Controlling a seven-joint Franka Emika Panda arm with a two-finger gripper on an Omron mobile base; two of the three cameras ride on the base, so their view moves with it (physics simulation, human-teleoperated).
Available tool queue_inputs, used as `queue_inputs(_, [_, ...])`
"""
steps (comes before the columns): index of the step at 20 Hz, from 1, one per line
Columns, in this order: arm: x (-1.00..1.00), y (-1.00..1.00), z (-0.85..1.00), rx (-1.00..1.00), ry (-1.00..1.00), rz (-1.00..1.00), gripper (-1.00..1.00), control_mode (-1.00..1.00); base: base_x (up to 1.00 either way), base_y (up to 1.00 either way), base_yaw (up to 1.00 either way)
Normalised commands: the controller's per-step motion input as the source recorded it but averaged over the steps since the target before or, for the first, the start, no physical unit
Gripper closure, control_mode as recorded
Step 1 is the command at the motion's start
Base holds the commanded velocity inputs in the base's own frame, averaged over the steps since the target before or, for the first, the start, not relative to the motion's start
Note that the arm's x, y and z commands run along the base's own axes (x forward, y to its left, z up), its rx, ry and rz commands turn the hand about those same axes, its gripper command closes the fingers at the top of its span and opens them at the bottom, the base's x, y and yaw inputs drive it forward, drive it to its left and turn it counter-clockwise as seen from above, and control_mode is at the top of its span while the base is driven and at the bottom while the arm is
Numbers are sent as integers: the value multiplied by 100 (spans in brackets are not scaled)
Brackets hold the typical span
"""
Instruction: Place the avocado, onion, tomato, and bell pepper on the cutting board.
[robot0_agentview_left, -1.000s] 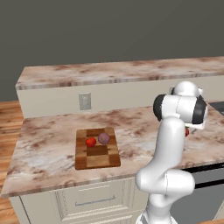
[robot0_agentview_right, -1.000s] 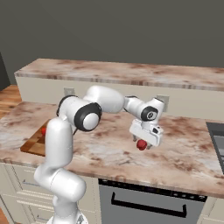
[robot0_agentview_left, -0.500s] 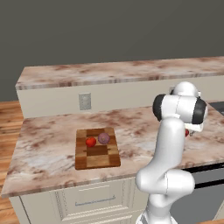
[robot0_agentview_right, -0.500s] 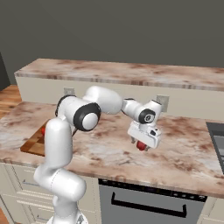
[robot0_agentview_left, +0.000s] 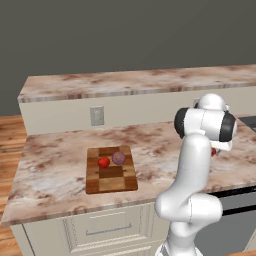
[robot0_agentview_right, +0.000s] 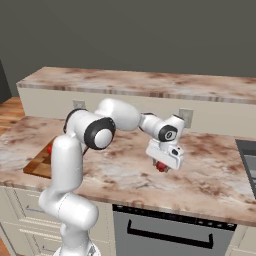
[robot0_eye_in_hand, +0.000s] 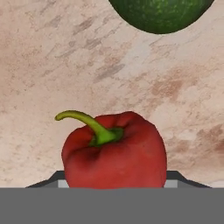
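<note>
From the left base view I see the rectangular wooden cutting board of light and dark brown blocks lying flat on the marbled brown-and-cream stone counter. The small glossy bright red tomato sits on the board's far half, and the dull purple-pink onion sits just beside it on the side toward the arm. The white arm stands well apart from the board, and a sliver of red, the bell pepper, peeks out past its elbow.

From the right base view I find the gripper low over the counter, well apart from the board, with the red lumpy pepper right under the hand. I cannot tell from here whether the fingers have clamped on it.

In the hand view the red bell pepper with its curved green stem sits on the counter between the finger tips, whose dark ends show just at its two flanks. Whether they press it I cannot tell. The dark green oval avocado lies beyond the pepper, apart from it.
</note>
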Motion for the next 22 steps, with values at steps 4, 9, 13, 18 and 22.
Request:
queue_inputs(4, [-1,19,42,0,-3,0,100,-100,0,0,0])
queue_inputs(9, [-20,46,93,0,-10,3,100,-100,0,0,0])
queue_inputs(13, [-50,58,100,0,-20,7,100,-100,0,0,0])
queue_inputs(18, [-63,62,87,0,-20,4,100,-100,0,0,0])
queue_inputs(22, [-59,77,64,0,-16,0,100,-100,0,0,0])
